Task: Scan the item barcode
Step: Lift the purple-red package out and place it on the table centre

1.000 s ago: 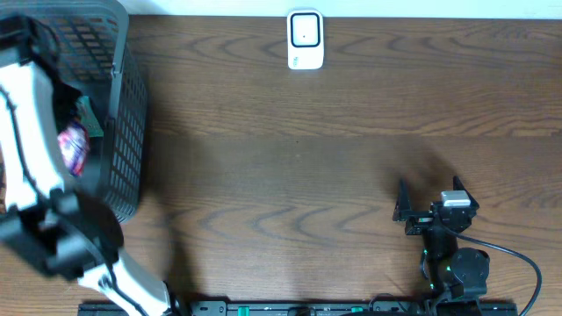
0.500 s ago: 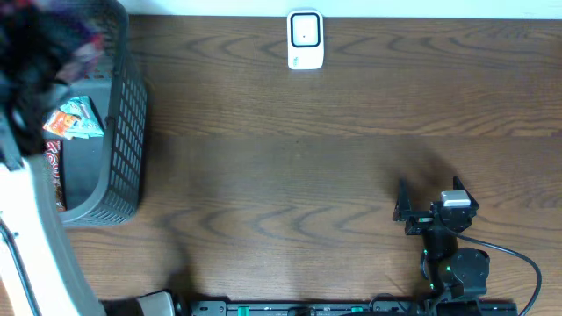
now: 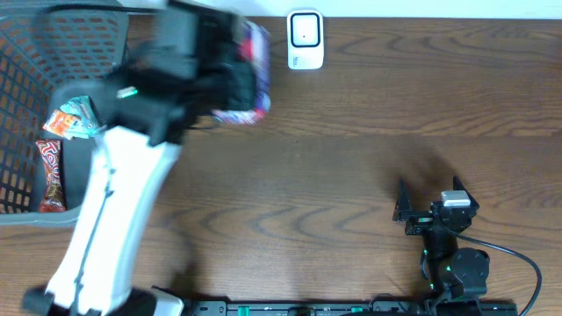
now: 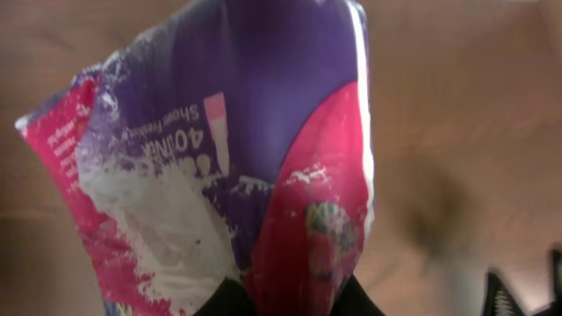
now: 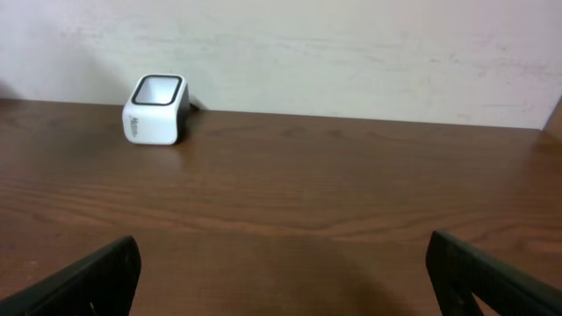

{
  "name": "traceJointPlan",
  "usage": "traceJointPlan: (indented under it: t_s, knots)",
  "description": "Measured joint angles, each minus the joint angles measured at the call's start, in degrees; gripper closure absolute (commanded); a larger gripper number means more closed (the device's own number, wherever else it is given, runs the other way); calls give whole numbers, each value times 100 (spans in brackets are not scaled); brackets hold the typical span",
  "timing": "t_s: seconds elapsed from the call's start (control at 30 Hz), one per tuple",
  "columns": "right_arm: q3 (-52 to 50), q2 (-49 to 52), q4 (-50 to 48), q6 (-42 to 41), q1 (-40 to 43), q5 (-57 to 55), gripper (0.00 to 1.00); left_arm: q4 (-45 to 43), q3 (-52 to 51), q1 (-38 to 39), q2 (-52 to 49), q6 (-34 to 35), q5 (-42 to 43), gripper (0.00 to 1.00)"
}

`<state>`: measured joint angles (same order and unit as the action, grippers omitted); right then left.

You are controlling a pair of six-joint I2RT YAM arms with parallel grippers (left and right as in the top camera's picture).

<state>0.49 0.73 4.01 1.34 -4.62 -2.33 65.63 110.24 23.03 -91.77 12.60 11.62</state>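
**Bench surface: two items noted**

Dark brown wood-grain bench (image 3: 351, 158). A white scanner (image 3: 306, 39) stands at 12 o'clock, close to the far edge. A grey mesh basket (image 3: 19, 123) sits at 9 to 10 o'clock on the left edge, well apart from the scanner.

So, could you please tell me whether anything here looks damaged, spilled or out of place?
Nothing is spilled. Only the purple-and-pink packet in the left end effector looks crumpled, with a whitish patch that could be glare or wear.
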Motion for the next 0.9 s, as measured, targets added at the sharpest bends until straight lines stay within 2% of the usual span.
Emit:
traceJointPlan:
  t_s: [0.2, 0.5, 0.53, 0.6, 0.63, 0.7, 0.8, 0.83, 0.87, 0.9]
  knots:
    - [0, 0, -2, 0, 0, 0, 1, 367, -55, 905, -1034, -57, -101, 92]
    - [0, 0, -2, 0, 0, 0, 1, 422, -61, 1580, -2286, -66, -129, 92]
    - [0, 0, -2, 0, 0, 0, 1, 422, -63, 1609, -2391, -66, -129, 87]
    - [0, 0, -2, 0, 0, 0, 1, 424, -63, 1635, -2601, -76, -127, 63]
    - [0, 0, -2, 0, 0, 0, 1, 420, -63, 1637, -2664, -105, -138, 61]
    - [0, 0, -2, 0, 0, 0, 1, 422, -68, 1635, -2771, -105, -149, 48]
    - [0, 0, -2, 0, 0, 0, 1, 369, -79, 1624, -2804, -98, -168, 22]
    - [0, 0, -2, 0, 0, 0, 1, 323, -79, 1624, -2802, -103, -170, 20]
    - [0, 0, -2, 0, 0, 0, 1, 269, -79, 1624, -2802, -87, -164, 10]
    - [0, 0, -2, 0, 0, 0, 1, 212, -79, 1624, -2802, -107, -166, 8]
